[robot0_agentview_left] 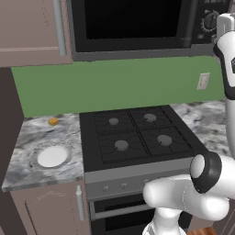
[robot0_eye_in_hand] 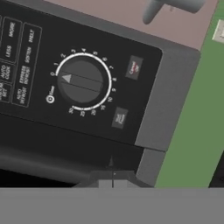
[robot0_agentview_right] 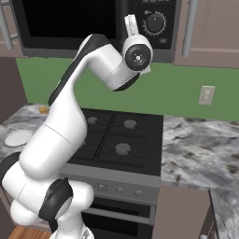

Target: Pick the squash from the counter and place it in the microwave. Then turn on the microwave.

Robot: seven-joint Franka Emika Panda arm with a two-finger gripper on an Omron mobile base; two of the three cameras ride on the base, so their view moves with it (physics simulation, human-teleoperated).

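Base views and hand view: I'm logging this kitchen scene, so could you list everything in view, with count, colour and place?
Large dark grey microwave: one, black glass door shut, above the stove.
Round black dial: one, on the microwave's black control panel.
Black four-burner stove: one, between the counter sections.
Grey oven: one, horizontal bar handle, under the stove.
Grey-white marbled counter: both sides of the stove.
Round white plate: one, on the counter left of the stove.
Tiny yellow-orange cube: one, behind the plate.
White wall outlet: one, on the green backsplash.
Brownish cabinets: beside the microwave.
White arm's gripper: one, shut, empty, near the control panel.
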